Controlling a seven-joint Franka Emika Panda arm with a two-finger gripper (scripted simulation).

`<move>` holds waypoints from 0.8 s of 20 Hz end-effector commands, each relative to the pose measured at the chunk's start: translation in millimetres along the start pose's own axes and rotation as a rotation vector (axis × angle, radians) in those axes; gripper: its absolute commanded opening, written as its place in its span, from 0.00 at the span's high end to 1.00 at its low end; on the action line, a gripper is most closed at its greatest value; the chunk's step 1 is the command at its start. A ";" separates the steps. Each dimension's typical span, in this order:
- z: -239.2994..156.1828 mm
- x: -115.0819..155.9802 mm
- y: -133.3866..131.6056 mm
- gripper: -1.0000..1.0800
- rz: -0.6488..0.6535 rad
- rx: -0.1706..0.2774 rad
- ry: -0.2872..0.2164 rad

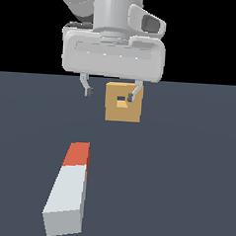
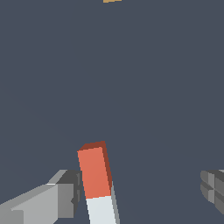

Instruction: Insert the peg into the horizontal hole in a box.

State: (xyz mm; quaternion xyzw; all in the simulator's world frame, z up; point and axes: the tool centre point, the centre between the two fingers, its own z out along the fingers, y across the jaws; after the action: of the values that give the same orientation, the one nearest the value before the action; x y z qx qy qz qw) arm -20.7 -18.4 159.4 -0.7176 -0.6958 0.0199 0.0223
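With fingers apart and still away from the peg [image 1: 68, 188], the gripper [image 1: 111, 94] could yet knock it askew, spoiling alignment with the hole [image 1: 122, 99].

One peg [image 1: 68, 188], one box [image 1: 122, 109], one hole [image 1: 122, 99].

No readable text, labels, brands or numbers are being shown in either view; all visible surfaces are being rendered plain, with no markings or signs.
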 end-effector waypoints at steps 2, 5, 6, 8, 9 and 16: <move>0.2 -0.4 -0.1 0.04 0.000 0.000 0.000; 2.3 -3.7 -1.6 0.04 -0.005 -0.002 0.000; 3.7 -5.8 -2.4 0.04 -0.008 -0.002 0.000; 7.2 -11.3 -4.7 0.04 -0.015 -0.005 -0.001; 9.4 -14.7 -6.0 0.04 -0.020 -0.006 -0.001; 32.1 -50.9 -18.8 0.04 -0.068 -0.021 -0.004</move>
State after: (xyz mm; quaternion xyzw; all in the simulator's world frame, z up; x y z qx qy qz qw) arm -39.0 -59.2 134.0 -0.6977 -0.7161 0.0141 0.0153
